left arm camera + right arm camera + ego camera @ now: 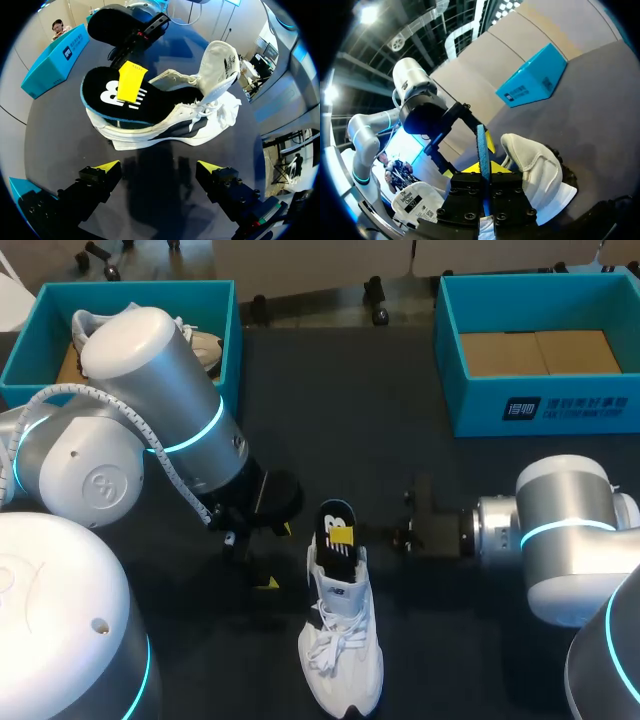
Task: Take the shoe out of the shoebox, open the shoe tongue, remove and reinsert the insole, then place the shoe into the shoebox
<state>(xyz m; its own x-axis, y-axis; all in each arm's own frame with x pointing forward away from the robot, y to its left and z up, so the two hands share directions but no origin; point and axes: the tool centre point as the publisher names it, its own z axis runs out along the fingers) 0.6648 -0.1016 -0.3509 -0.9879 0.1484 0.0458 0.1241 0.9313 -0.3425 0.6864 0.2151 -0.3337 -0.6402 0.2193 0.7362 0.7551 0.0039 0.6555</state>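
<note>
A white shoe (pixel 342 655) lies on the dark table, toe towards the front edge, its tongue (pixel 220 59) pulled up. A black insole (pixel 337 528) with a blue rim sticks out of the heel opening. My right gripper (pixel 345 536) is shut on that insole; the right wrist view shows the insole (pixel 481 145) edge-on between the yellow tips of the gripper (pixel 483 169). A yellow paper tag lies flat on the insole (pixel 107 100). My left gripper (pixel 159 167) stands open beside the shoe (pixel 200 125), touching nothing; in the head view the left gripper (pixel 260 566) is just left of the heel.
A teal shoebox (pixel 232 335) at the back left holds another white shoe (pixel 204 346). A second teal box (pixel 540 408) at the back right has cardboard on its floor. It also shows beyond the shoe as the teal box (pixel 532 77).
</note>
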